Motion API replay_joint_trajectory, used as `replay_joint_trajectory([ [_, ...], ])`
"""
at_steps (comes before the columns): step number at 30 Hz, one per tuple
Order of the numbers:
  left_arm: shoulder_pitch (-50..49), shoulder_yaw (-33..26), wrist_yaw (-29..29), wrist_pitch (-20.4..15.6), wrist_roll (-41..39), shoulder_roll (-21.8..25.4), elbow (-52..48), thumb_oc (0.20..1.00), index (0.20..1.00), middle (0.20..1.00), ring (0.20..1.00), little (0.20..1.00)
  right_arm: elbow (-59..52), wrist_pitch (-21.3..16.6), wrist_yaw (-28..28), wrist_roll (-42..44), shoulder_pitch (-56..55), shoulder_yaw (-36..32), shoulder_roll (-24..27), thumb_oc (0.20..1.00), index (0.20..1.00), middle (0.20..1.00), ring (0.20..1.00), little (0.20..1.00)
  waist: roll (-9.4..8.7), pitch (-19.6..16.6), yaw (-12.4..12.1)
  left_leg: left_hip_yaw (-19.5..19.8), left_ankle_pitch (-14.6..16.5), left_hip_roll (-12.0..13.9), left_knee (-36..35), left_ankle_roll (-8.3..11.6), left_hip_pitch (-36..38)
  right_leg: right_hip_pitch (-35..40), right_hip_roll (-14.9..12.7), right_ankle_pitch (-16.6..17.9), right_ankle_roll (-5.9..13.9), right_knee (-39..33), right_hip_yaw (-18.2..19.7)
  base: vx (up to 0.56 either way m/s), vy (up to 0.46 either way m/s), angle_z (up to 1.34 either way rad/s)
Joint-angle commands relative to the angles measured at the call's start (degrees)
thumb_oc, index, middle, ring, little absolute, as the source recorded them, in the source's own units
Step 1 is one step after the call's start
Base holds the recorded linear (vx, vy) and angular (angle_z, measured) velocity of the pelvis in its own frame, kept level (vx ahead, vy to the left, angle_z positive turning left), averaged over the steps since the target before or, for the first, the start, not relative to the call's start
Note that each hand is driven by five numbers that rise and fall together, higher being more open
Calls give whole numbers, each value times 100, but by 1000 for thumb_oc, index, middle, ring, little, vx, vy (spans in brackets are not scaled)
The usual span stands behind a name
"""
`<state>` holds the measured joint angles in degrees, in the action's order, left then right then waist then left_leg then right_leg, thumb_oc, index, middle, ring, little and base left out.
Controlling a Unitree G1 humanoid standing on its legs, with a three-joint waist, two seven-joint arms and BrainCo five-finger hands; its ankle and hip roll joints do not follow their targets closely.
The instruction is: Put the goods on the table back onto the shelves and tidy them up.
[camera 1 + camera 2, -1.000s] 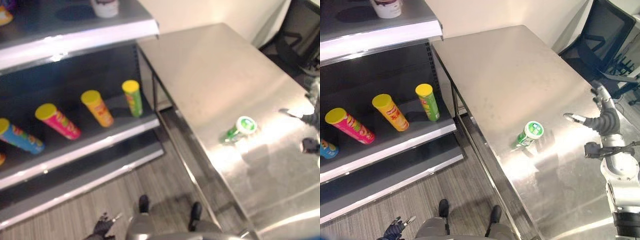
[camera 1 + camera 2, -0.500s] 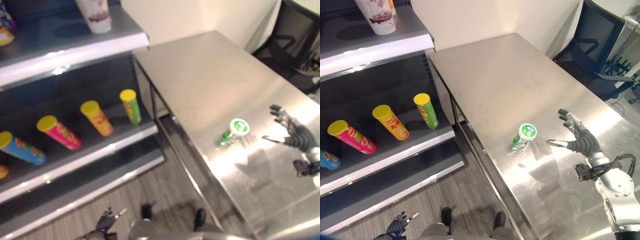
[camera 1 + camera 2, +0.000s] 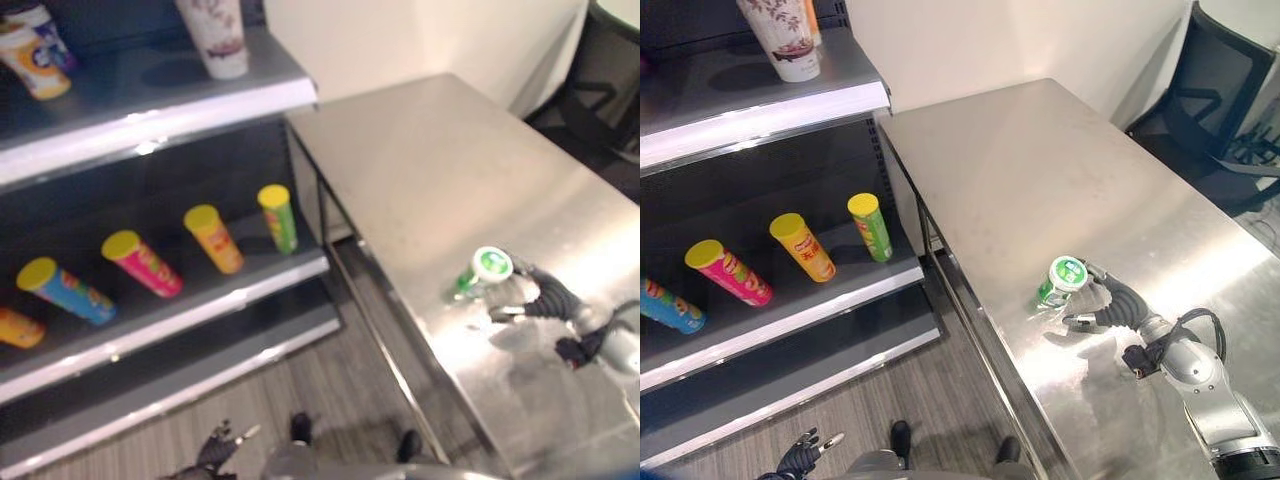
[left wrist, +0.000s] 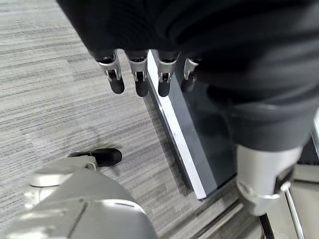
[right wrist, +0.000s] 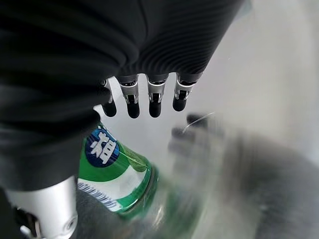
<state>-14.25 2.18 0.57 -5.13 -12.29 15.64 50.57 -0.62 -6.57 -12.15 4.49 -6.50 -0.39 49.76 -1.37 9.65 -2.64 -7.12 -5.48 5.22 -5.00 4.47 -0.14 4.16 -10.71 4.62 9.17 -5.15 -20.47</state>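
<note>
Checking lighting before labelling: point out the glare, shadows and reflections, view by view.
Right eye view: glare streaks the steel table beside the green canister; the cup on the top shelf throws a soft shadow. Left eye view: the shelf's white edge strip glints. Right wrist view: the table mirrors the fingers of the right hand.

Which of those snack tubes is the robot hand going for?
The green tube with the white lid, alone on the steel table. The right robot hand is right beside it; the others sit on the shelf.

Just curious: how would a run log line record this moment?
right hand: open, at can | can: upright on table | left hand: idle, open
</note>
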Motion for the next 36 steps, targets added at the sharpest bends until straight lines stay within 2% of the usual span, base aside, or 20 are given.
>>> replay_joint_trajectory([
  [1, 328, 3, 95, -144, 143, 160, 142, 1000, 1000, 1000, 1000, 1000, -84, -118, 353, -123, 598, -24, 28, 1000, 1000, 1000, 1000, 1000, -125, 152, -191, -60, -42, 183, 49, 481, 120, 353, -215, 5, 345, 14, -344, 20, -24, 16],
  [9, 329, 1, 149, -140, 85, 133, 130, 1000, 1000, 1000, 1000, 1000, -21, -148, 611, -262, 791, -16, -243, 1000, 1000, 1000, 1000, 1000, -124, 193, -270, 0, -56, 186, 49, 494, 92, 386, -207, -13, 327, 14, -440, 8, -8, 12],
  [10, 327, 5, 167, -137, 68, 118, 110, 1000, 1000, 1000, 1000, 1000, 11, -146, 671, -326, 829, -1, -306, 620, 620, 620, 620, 620, -126, 195, -291, 10, -57, 191, 50, 492, 99, 405, -197, -25, 320, 14, -458, 17, -6, 6],
  [11, 332, 10, 177, -135, 48, 110, 109, 1000, 1000, 1000, 1000, 1000, 36, -152, 735, -390, 868, 16, -324, 200, 200, 200, 200, 200, -130, 201, -300, 11, -54, 192, 50, 491, 104, 410, -194, -28, 317, 14, -461, 0, 0, 0],
  [18, 373, -6, 184, -100, 0, 76, 66, 1000, 1000, 1000, 1000, 1000, -597, -268, 860, -223, 931, -361, -274, 200, 200, 200, 200, 200, -160, 153, -296, 6, -31, 254, 93, 529, 185, 511, -111, -129, 257, 22, -512, 2, -9, 0],
  [23, 397, 4, 183, -119, -124, 82, -72, 1000, 1000, 1000, 1000, 1000, -1379, -576, 1005, 285, 1780, -479, 5, 200, 200, 200, 200, 200, -148, 71, -366, 35, -64, 369, 189, 620, 224, 579, 23, -247, 155, 28, -523, -15, -70, 2],
  [25, 430, 26, 225, -137, -183, 95, -109, 1000, 1000, 1000, 1000, 1000, -1561, -675, 1047, 500, 2213, -310, -45, 200, 200, 200, 200, 200, -129, 70, -441, 123, -127, 429, 244, 678, 166, 585, 86, -284, 104, 28, -561, -37, -106, 7],
  [27, 444, 67, 272, -158, -275, 77, -89, 1000, 1000, 1000, 1000, 1000, -1736, -770, 1114, 698, 2908, 70, -185, 200, 200, 200, 200, 200, -88, 72, -623, 293, -320, 526, 372, 784, 35, 611, 221, -354, 17, 14, -620, -59, -126, 23],
  [30, 414, 64, 324, -157, -382, 80, -127, 1000, 1000, 1000, 1000, 1000, -1721, -767, 1166, 652, 3738, 589, -223, 200, 200, 200, 200, 200, -34, 126, -808, 533, -513, 527, 526, 853, -142, 625, 286, -403, -35, 14, -706, -63, -85, 40],
  [33, 488, 90, 368, -168, -437, 73, -113, 1000, 1000, 1000, 1000, 1000, -1609, -767, 1282, 549, 4299, 894, -15, 200, 200, 200, 200, 200, -1, 222, -824, 408, -714, 600, 884, 905, -505, 613, 232, -369, -48, 14, -894, -123, 21, 59],
  [34, 482, 119, 383, -184, -478, 49, -95, 1000, 1000, 1000, 1000, 1000, -1520, -720, 1347, 509, 4674, 1088, 63, 200, 200, 200, 200, 200, -33, 219, -813, -56, -781, 894, 935, 864, -569, 577, 134, -323, -22, 14, -1068, -127, 80, 112],
  [36, 401, 115, 419, -178, -528, 14, -33, 1000, 1000, 1000, 1000, 1000, -1334, -684, 1371, 622, 4992, 1361, -33, 200, 200, 200, 200, 200, -44, 128, -853, -127, -769, 1155, 878, 900, -414, 537, 50, -244, 5, 14, -1153, -77, 118, 60],
])
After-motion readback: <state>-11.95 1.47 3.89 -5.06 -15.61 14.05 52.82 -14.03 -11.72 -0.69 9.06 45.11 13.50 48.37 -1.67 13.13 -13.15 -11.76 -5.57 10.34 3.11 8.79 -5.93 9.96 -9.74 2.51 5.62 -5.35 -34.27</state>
